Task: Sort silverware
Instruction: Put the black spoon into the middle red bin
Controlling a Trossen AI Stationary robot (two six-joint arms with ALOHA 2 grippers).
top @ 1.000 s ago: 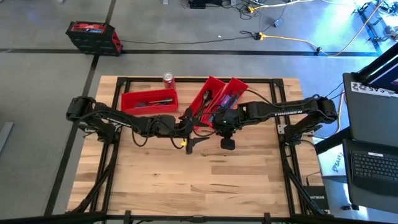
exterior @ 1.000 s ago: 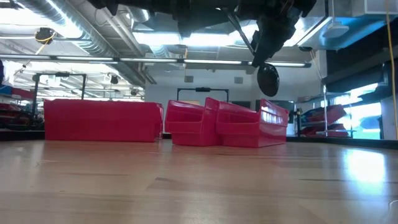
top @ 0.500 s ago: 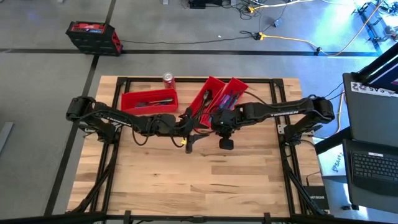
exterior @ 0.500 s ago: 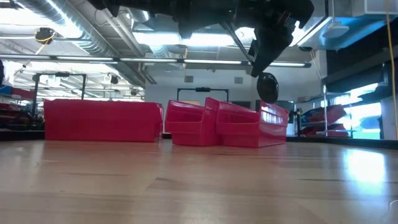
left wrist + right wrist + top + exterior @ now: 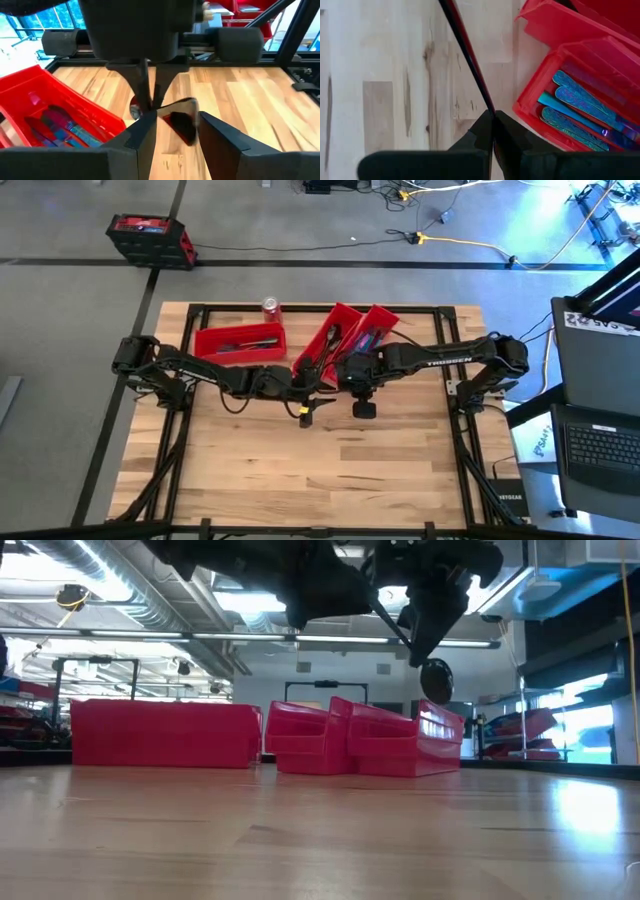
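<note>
Holding a dark spoon (image 5: 434,680) by its thin handle, our right gripper (image 5: 493,116) is clenched tight on it. We keep the spoon up in the air above the wooden table (image 5: 300,470), just beside the slanted red bins (image 5: 345,338). Its round end hangs down. Our left gripper (image 5: 176,120) has one finger on each side of the handle's upper end, but we cannot tell if they pinch it. More shiny blue silverware (image 5: 580,110) lies in the nearest red bin (image 5: 530,107).
</note>
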